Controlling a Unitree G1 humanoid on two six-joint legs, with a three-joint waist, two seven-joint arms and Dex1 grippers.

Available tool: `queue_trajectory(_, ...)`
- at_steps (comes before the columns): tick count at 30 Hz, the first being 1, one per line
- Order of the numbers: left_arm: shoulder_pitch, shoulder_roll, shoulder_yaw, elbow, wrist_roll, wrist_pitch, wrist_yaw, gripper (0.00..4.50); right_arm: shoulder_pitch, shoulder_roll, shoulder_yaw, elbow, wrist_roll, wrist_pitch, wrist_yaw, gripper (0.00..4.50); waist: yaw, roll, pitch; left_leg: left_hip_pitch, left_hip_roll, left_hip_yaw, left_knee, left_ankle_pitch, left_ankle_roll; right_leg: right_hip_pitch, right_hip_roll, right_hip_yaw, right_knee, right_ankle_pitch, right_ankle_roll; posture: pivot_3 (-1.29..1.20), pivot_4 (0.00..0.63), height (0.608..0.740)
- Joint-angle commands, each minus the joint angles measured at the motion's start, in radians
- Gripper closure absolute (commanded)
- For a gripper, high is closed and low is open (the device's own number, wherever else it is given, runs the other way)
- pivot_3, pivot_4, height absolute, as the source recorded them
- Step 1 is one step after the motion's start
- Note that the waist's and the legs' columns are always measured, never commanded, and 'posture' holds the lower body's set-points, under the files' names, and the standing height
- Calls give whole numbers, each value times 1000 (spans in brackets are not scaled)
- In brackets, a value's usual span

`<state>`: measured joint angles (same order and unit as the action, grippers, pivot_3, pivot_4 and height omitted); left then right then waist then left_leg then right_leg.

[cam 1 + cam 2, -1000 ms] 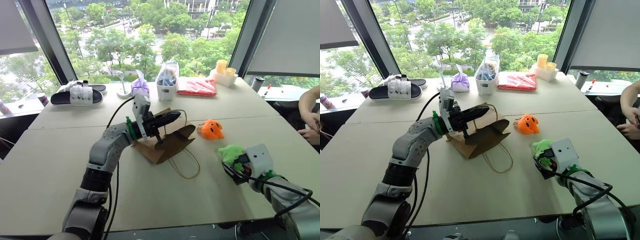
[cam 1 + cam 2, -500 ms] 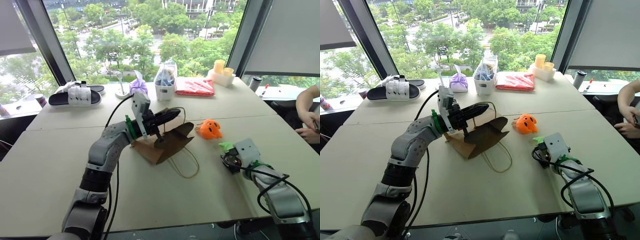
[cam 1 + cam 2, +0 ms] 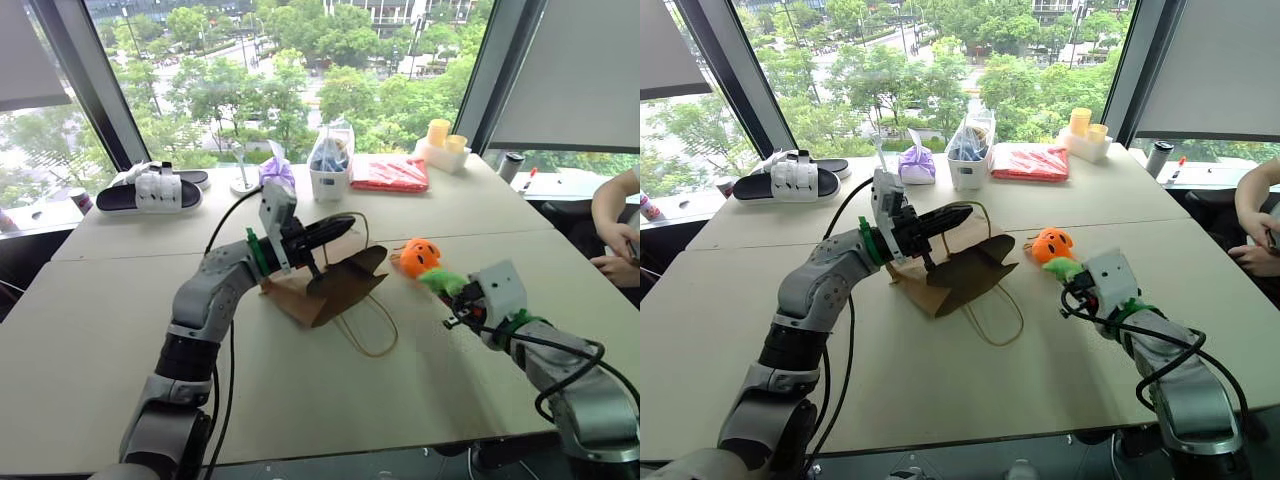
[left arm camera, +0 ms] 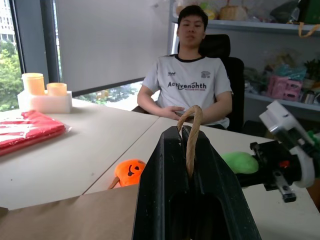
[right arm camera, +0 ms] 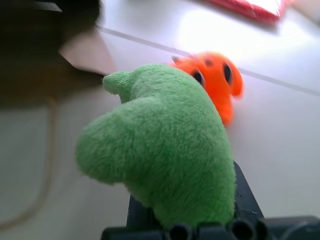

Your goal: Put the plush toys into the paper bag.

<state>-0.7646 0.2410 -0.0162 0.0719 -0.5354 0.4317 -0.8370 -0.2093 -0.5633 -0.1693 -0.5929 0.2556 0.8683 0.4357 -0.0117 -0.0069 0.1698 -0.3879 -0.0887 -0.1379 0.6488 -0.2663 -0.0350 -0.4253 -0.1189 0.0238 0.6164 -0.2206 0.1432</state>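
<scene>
Right now L claw (image 3: 335, 229) is clenched on one twisted loop handle (image 4: 192, 132) of the brown paper bag (image 3: 330, 285), lifting it so the bag mouth gapes toward the robot's right; bag itself sits tilted on the pale surface (image 3: 120, 330) near centre, 2nd loop handle (image 3: 370, 335) lying slack on the surface in front of it. R claw (image 3: 447, 289) is grasping the green plush (image 5: 160, 157), pinched between its black fingers (image 5: 245, 195) and held off the surface, between the bag and the R arm. Orange plush (image 3: 420, 256) w/ dark face marks rests on the surface just behind the green one, right of the bag mouth, apart from the bag. Neither toy is in the bag yet. Far side of the surface by the window: purple tied pouch (image 3: 279, 170), white container w/ clear plastic bag (image 3: 331, 165), red flat packet (image 3: 392, 173), white tray w/ two yellow cups (image 3: 445, 145), black-and-white sandals (image 3: 150, 188) at far left, dark cup (image 3: 510, 165) at far right. Person seated at the right edge, hands together in front of the body; in L wrist view the person wears a white printed tee (image 4: 187, 87) in a black chair.
</scene>
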Motion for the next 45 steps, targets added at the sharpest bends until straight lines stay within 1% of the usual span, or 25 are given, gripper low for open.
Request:
queue_trajectory(1, -49, 2, 27, 5, -21, 0, -9, 4500, -59, 48, 53, -83, 82, 63, 6, 4351, 0, 0, 0, 0, 0, 0, 0, 0, 0, 0, 0, 0, 0, 0, 0, 0, 150, 740)
queue_trajectory(5, -71, 7, 33, 11, -33, 18, -18, 4500, -116, 127, 197, -26, 51, 36, -32, 4351, 0, 0, 0, 0, 0, 0, 0, 0, 0, 0, 0, 0, 0, 0, 0, 0, 150, 740)
queue_trajectory(8, -84, 16, 44, 1, -53, 44, -16, 4500, -168, 185, 289, 94, -2, -47, -54, 4351, -1, 0, 0, 0, 0, 0, 0, 0, 0, -1, 0, 0, 0, 0, 0, 0, 150, 740)
queue_trajectory(10, -85, 19, 49, -7, -62, 57, -13, 4500, -199, 218, 309, 158, -14, -84, -61, 4351, -2, 0, 0, 0, 0, 0, 0, 0, 0, -1, 0, 0, 0, 0, 0, 0, 150, 740)
queue_trajectory(15, -69, 29, 58, -52, -98, 109, -8, 4500, -335, 305, 361, 450, -71, -242, -44, 4351, -6, 0, 0, 0, 0, 0, -1, 1, -2, -2, 0, 0, 1, 0, 0, 0, 150, 740)
queue_trajectory(16, -62, 30, 60, -68, -109, 125, -4, 4500, -366, 319, 372, 519, -86, -282, -38, 4351, -7, 0, 0, 0, 0, 0, -1, 4, -6, -2, 0, 0, 1, 0, 0, 0, 150, 740)
queue_trajectory(20, -42, 31, 64, -113, -128, 152, 17, 4500, -471, 390, 374, 745, -105, -401, -12, 4351, -9, 0, 0, 0, 0, 0, -2, 4, -7, -2, 0, 0, 1, 0, 0, 0, 150, 740)
queue_trajectory(22, -39, 28, 70, -123, -134, 158, 34, 4500, -511, 414, 369, 837, -122, -460, -13, 3597, -9, 0, 0, 0, 0, 0, -2, 4, -7, -3, 0, 0, 1, 0, 0, 0, 150, 740)
queue_trajectory(23, -40, 26, 73, -125, -135, 158, 42, 4500, -523, 420, 367, 865, -130, -484, -13, 3317, -9, 0, 0, 0, 0, 0, -2, 4, -7, -3, 0, 0, 1, 0, 0, 0, 150, 740)
queue_trajectory(25, -41, 25, 76, -123, -136, 156, 52, 4500, -540, 430, 357, 891, -133, -503, -12, 2274, -7, 0, 0, 0, 0, -1, -2, 4, -7, -3, 0, 0, 2, 0, 0, 0, 150, 740)
queue_trajectory(26, -41, 25, 77, -123, -136, 155, 55, 4500, -542, 432, 355, 889, -131, -501, -9, 1848, -7, 0, 0, -1, 0, -1, -2, 4, -7, -3, 0, 0, 2, 0, 0, 0, 150, 740)
queue_trajectory(27, -41, 26, 78, -123, -136, 154, 57, 4500, -537, 427, 359, 873, -132, -492, -1, 1206, -7, 0, 0, -1, 0, -1, -2, 4, -7, -3, 0, 0, 1, 0, 0, 0, 150, 740)
queue_trajectory(29, -37, 28, 77, -121, -133, 150, 59, 4500, -513, 411, 362, 816, -130, -466, 14, 213, -8, 0, 0, -1, 0, -1, -2, 4, -7, -3, 0, 0, 1, 0, 0, 0, 150, 740)
queue_trajectory(30, -36, 29, 76, -117, -128, 143, 60, 4500, -496, 398, 360, 770, -123, -442, 26, 95, -7, 0, 0, -1, 0, -1, -2, 4, -7, -3, 0, 0, 1, 0, 0, 0, 150, 740)
queue_trajectory(32, -37, 29, 76, -104, -117, 128, 62, 4500, -460, 363, 355, 671, -112, -391, 46, 95, -7, 0, 0, -1, 0, -1, -2, 4, -7, -4, 0, 0, 1, 0, 0, 0, 150, 740)
queue_trajectory(34, -46, 27, 85, -81, -111, 115, 72, 4500, -414, 309, 340, 525, -95, -315, 63, 95, -4, 0, 0, -2, 0, -1, -2, 4, -7, -4, 0, 0, 1, 0, 0, 0, 150, 740)
queue_trajectory(38, -51, 31, 94, -53, -102, 97, 72, 4500, -336, 208, 263, 252, -27, -157, 80, 95, -3, 0, 0, -2, 0, -1, -2, 4, -7, -4, 0, 0, 1, 0, 0, 0, 150, 740)
queue_trajectory(40, -50, 36, 99, -48, -103, 94, 73, 4500, -310, 170, 201, 163, 13, -97, 78, 95, -2, 0, 0, -2, 0, -1, -2, 3, -6, -4, 0, 0, 1, 0, 0, 0, 150, 740)
queue_trajectory(43, -53, 41, 103, -40, -106, 94, 73, 4500, -298, 134, 120, 147, 27, -69, 52, 95, -4, 0, 0, -2, 0, -1, -1, 2, -4, -4, 0, 0, 1, 0, 0, 0, 150, 740)
queue_trajectory(45, -55, 44, 107, -27, -104, 88, 68, 4500, -302, 102, 56, 235, 5, -98, 27, 95, -2, 0, 0, -2, 0, -1, -1, 1, -2, -3, 0, 0, 2, 0, 0, 0, 150, 740)
